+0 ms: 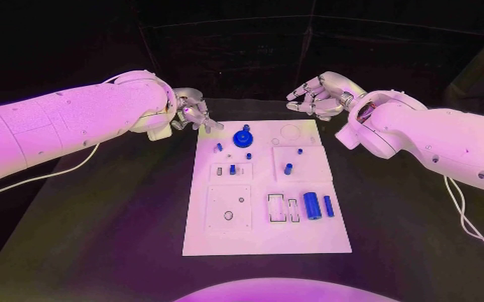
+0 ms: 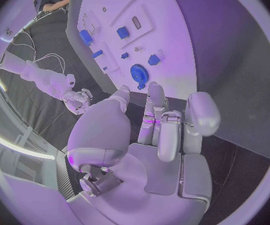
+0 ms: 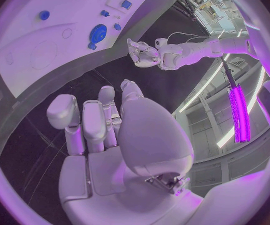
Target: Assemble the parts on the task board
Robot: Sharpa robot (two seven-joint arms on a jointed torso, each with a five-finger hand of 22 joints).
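The white task board [image 1: 264, 239] lies in the middle of the black table. A blue gear [image 1: 243, 136] sits near its far edge, with several small blue pegs [image 1: 289, 168] behind the middle of the board. A blue cylinder [image 1: 312, 205] and a thinner blue bar [image 1: 329, 205] lie at the near right. My left hand [image 1: 191, 115] hovers at the board's far left corner, close to the gear [image 2: 139, 75], fingers apart and holding nothing. My right hand [image 1: 321, 96] is raised beyond the far right corner, fingers spread and empty. The gear [image 3: 97, 34] also appears in the right wrist view.
Bare black table surrounds the board on all sides. A white cable [image 1: 50, 173] trails under my left arm, and another [image 1: 459, 211] hangs by my right arm. The board has empty recesses [image 1: 275, 206] beside the cylinder and a square plate [image 1: 229, 207] at the near left.
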